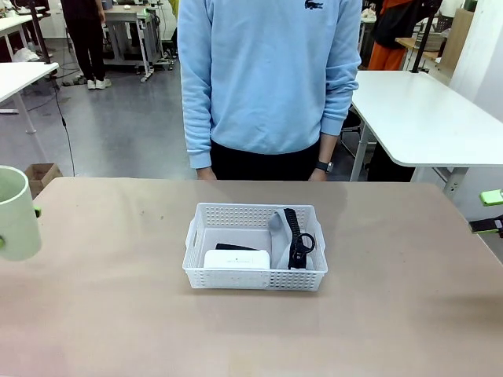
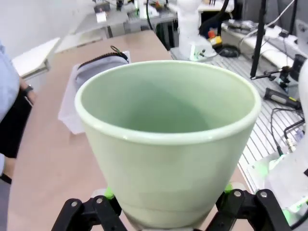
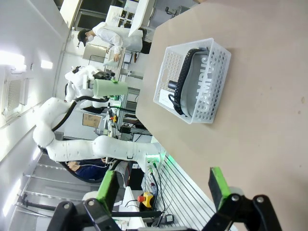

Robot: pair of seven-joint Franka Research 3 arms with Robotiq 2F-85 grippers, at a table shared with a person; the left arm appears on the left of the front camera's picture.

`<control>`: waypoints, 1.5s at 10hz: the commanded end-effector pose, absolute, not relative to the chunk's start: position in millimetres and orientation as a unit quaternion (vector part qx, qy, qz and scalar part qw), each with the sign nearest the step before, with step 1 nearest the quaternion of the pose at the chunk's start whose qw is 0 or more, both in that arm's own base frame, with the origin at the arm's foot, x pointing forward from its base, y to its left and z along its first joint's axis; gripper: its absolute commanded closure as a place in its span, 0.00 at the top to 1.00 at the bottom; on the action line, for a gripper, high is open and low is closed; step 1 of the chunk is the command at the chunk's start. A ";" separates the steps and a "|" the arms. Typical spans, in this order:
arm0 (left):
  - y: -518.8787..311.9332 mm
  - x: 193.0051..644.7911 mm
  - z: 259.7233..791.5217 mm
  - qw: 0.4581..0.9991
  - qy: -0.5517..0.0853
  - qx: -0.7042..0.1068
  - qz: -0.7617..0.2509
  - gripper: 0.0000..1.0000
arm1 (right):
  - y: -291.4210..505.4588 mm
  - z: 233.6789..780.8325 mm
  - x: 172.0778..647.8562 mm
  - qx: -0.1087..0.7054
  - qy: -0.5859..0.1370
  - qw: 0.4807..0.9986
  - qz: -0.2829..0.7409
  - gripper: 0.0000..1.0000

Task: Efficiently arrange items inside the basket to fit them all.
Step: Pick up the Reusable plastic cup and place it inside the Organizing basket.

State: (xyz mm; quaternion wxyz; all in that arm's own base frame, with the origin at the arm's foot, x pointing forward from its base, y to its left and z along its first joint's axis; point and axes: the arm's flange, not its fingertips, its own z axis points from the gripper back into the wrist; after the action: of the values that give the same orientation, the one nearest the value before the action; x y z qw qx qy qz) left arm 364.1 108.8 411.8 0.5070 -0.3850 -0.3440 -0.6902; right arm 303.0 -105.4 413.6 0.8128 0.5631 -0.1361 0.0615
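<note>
Left tool pinches cup past table edge; right tool spread.

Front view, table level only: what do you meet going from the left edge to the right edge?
Pale green cup held by the left gripper → white basket → white box inside it → grey pouch with black strap → right gripper at the right edge.

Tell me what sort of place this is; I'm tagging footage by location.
Probably a robotics lab or workshop: white worktables on a bare grey floor, a white robot arm on a cable-strewn bench, and another person working at a far bench.
</note>
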 end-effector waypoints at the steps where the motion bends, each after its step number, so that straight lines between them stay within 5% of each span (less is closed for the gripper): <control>1: 70.6 349.9 427.4 0.545 -0.325 -0.344 -0.692 0.26 | -107.1 414.6 301.9 0.565 -0.142 0.810 0.069 1.00; 2: 63.7 344.5 436.8 0.547 -0.342 -0.334 -0.687 0.00 | -107.1 414.6 301.9 0.565 -0.142 0.810 0.069 1.00; 9: 69.8 350.8 445.7 0.524 -0.334 -0.345 -0.703 0.00 | -107.1 414.6 301.9 0.565 -0.142 0.810 0.069 1.00; 10: 66.6 349.5 442.3 0.529 -0.332 -0.347 -0.699 0.84 | -107.1 414.6 301.9 0.565 -0.142 0.810 0.069 1.00; 15: -77.7 434.1 512.8 0.547 -0.158 -0.298 -0.766 0.84 | -107.1 414.6 301.9 0.565 -0.142 0.810 0.069 1.00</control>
State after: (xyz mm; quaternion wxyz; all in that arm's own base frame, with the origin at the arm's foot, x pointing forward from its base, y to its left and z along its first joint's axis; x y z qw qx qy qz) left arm 403.7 -71.6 512.8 0.5250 -0.3089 -0.2118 -0.7642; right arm 302.9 -105.4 413.5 0.8127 0.5632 -0.1361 0.0614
